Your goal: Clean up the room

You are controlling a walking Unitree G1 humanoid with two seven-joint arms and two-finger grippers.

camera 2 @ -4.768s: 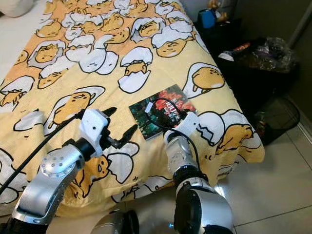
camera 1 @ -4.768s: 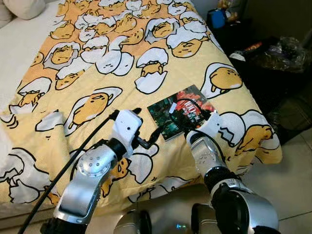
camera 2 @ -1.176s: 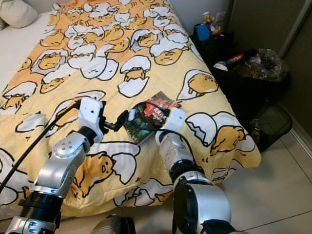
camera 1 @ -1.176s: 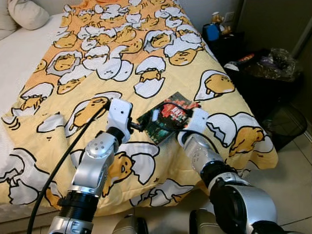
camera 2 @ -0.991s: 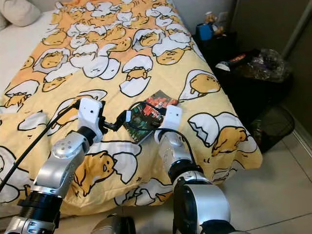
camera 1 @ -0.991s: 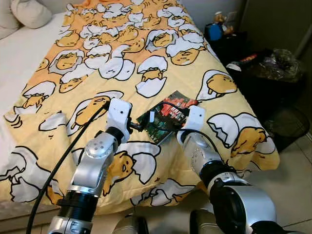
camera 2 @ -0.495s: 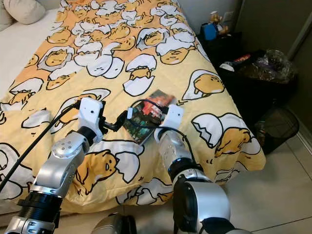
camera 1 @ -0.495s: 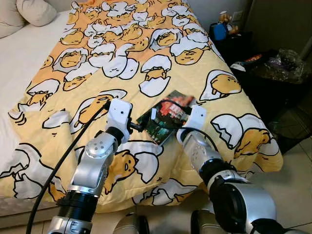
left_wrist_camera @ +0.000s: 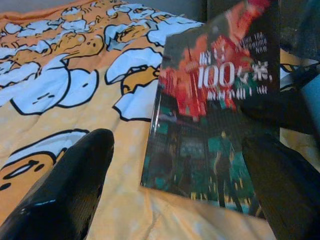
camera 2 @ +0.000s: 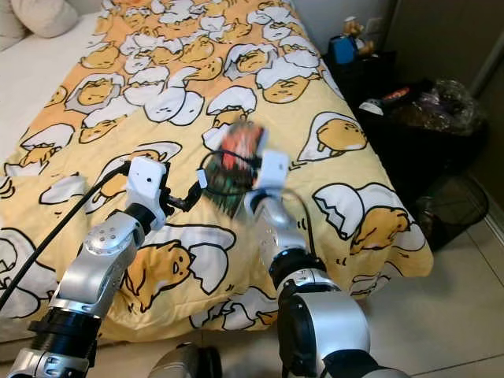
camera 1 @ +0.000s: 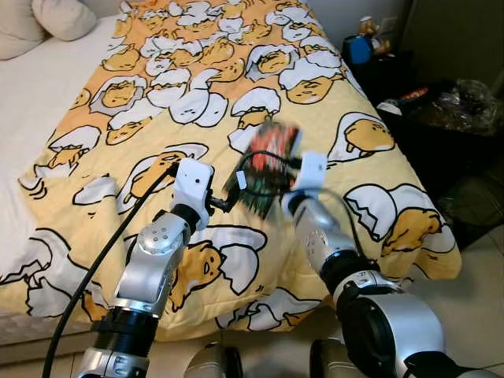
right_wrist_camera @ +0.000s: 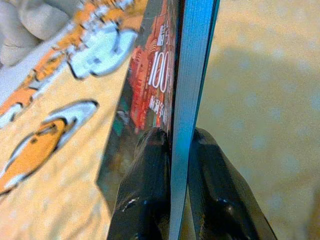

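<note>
One book [camera 1: 266, 167] | pinched, right gripper [right_wrist_camera: 172, 150] | above blanket [camera 1: 157, 87]

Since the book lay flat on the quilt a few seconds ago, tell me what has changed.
The right pincer has closed on the book and raised it off the quilt, tipping it nearly upright; earlier it lay flat. The left pincer drew back a little from beside the book and now hangs open at its cover, not gripping. The quilt and the black bin stayed as they were.
</note>
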